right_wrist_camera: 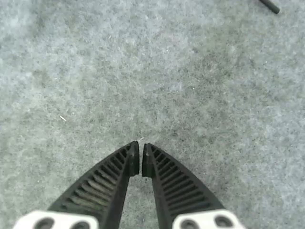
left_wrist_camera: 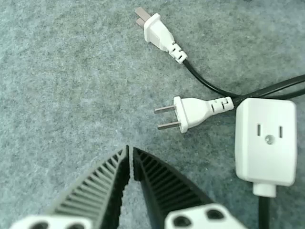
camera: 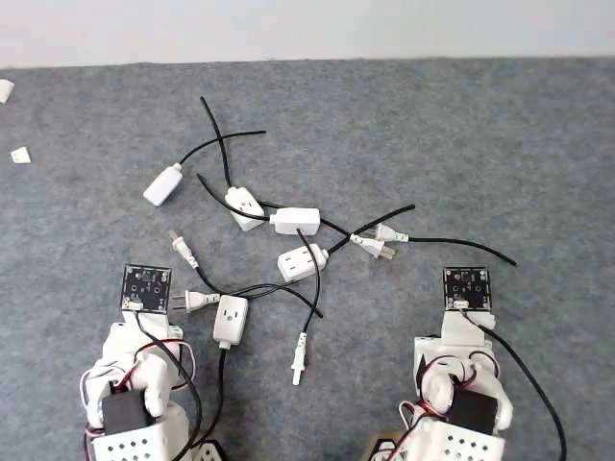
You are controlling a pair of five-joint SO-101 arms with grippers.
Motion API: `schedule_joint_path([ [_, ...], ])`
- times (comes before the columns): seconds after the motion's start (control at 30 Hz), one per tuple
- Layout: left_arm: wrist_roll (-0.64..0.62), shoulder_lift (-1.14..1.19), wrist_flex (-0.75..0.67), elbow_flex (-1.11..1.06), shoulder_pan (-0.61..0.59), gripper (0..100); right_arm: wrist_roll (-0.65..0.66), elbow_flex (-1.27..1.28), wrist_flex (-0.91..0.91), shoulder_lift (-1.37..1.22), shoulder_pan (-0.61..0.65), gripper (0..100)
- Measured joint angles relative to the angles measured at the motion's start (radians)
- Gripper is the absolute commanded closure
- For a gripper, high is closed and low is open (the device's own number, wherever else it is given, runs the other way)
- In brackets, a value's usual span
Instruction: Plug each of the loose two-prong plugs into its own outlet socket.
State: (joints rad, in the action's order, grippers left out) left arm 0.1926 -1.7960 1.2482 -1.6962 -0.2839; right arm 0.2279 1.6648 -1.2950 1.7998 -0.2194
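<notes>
Several white outlet sockets on black cords lie on the grey carpet, among them one (camera: 230, 320) by the left arm and one (camera: 302, 260) mid-table. Loose two-prong plugs lie around them: one (camera: 200, 301) beside the near socket, one (camera: 183, 248) farther out, one (camera: 300, 357) at the front centre, and a pair (camera: 381, 240) to the right. My left gripper (left_wrist_camera: 129, 151) is shut and empty, just short of a plug (left_wrist_camera: 190, 110) whose prongs point away from a socket (left_wrist_camera: 265, 140). Another plug (left_wrist_camera: 159, 32) lies beyond. My right gripper (right_wrist_camera: 140, 145) is shut over bare carpet.
Black cords (camera: 312, 279) cross and tangle through the middle of the table. Two small white scraps (camera: 20, 155) lie at the far left edge. The pale wall (camera: 307, 29) borders the carpet at the back. A cord end (right_wrist_camera: 268, 5) shows past the right gripper.
</notes>
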Motion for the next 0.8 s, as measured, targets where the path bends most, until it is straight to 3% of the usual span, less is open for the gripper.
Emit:
schedule_joint_path([
  [0.63, 0.000, 0.000, 0.000, 0.000, 0.000, 98, 0.000, 0.000, 0.000, 0.000, 0.029, 96.8],
  [0.8, 0.000, 0.000, -0.032, 0.000, 0.003, 98, 0.000, 0.000, 0.094, 0.000, 0.032, 96.8],
])
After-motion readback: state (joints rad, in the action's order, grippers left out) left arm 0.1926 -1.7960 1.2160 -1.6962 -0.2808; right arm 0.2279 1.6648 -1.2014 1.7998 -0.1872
